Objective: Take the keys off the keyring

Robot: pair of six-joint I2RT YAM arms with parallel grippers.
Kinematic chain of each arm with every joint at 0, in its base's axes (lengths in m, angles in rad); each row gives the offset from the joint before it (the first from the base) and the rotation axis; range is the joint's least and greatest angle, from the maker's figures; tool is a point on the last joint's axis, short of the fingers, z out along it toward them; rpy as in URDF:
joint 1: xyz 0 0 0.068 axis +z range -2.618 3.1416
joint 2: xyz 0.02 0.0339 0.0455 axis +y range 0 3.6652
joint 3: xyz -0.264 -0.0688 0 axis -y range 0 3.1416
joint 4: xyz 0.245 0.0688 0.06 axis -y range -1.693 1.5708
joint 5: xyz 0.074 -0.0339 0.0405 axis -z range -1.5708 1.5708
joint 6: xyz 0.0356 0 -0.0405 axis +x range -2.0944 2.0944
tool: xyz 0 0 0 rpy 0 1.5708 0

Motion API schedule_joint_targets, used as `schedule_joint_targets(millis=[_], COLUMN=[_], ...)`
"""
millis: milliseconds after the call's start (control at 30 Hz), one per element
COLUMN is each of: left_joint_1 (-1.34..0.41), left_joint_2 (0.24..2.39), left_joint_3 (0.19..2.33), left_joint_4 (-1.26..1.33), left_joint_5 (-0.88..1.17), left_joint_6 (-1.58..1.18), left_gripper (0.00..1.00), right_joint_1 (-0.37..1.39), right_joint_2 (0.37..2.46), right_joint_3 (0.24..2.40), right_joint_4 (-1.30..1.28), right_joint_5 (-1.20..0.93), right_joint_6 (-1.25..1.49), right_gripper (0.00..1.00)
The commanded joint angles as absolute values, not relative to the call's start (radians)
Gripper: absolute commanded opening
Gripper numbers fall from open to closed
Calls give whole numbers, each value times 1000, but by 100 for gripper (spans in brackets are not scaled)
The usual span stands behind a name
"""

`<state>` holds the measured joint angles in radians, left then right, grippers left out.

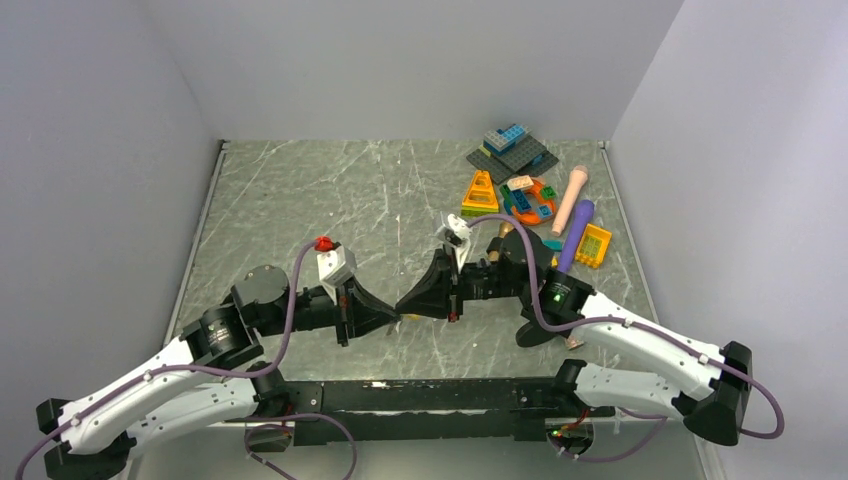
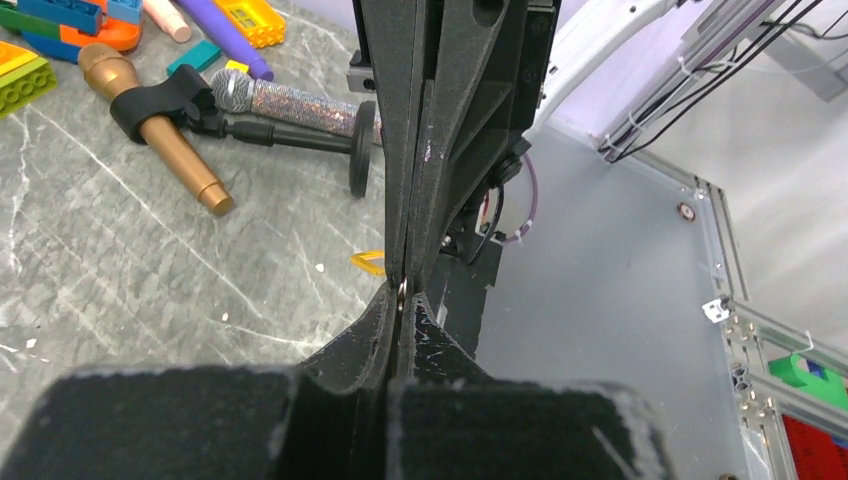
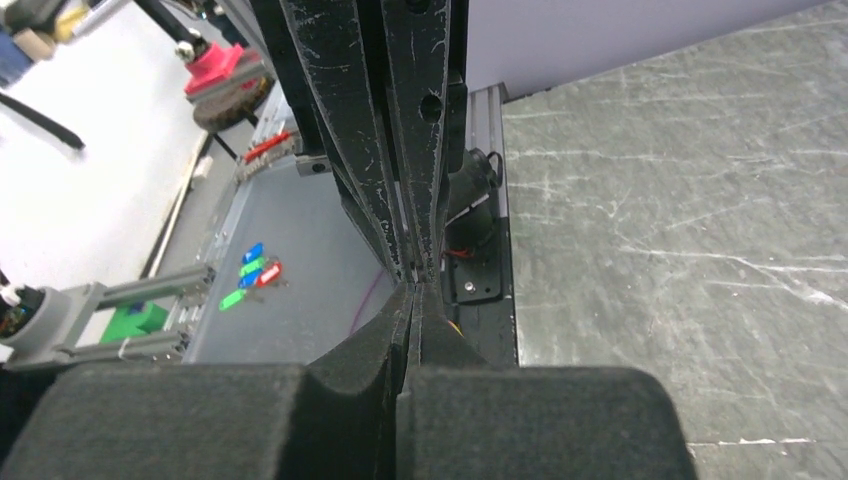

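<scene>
In the overhead view the two arms meet tip to tip just below the middle of the frame, above the marbled grey desk point(image 1: 300, 200); the left hand point(image 1: 393, 317) reaches in from the lower left and the right hand point(image 1: 403, 305) from the right, and their black fingertips are touching or very nearly so.

The left wrist view shows the left hand's fingers pressed together with no gap; a sliver of the keyring point(image 2: 401, 290), a thin grey wire loop, sits right at their tips in the centre of the frame. The right hand's fingers come down from the top edge of that view to the same spot, and they too are closed flat on each other; whether they pinch the ring or the key cannot be told. The yellow plastic tag of one of the keys point(image 2: 368, 263) juts out just to the left of that meeting point, clear of the desk surface; further keys with blue, green and red tags lie on the grey surface beyond the desk's edge.

In the upper left of the left wrist view a gold toy microphone point(image 2: 165, 135) lies in a black clip; beside it is a glittery silver microphone point(image 2: 300, 103). Coloured bricks point(image 1: 512, 150) and other toys crowd the upper right of the overhead view, well apart from both hands.
</scene>
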<state>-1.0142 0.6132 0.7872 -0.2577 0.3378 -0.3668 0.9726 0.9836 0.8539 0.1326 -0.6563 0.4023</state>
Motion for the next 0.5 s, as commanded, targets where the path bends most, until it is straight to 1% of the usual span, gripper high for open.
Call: schedule_joint_targets(millis=[0,200,467], left_joint_1=[-1017,-1017,-1017], left_joint_2=[626,652,682], left_joint_3=[847,839,844], left_joint_4=[-288,-301,-333], left_joint_5=[376,400,421], left_joint_6=[-308,-293,-266], left_gripper=[0,0,0], right_joint_1=[978,990,997], right_joint_2=[1024,1092,1144], right_joint_3=[938,1002,1070], right_joint_4=[-46,-141,-230], right_joint_5=[-672,-707,-702], right_joint_6=[285,207,140], right_gripper=[0,0,0])
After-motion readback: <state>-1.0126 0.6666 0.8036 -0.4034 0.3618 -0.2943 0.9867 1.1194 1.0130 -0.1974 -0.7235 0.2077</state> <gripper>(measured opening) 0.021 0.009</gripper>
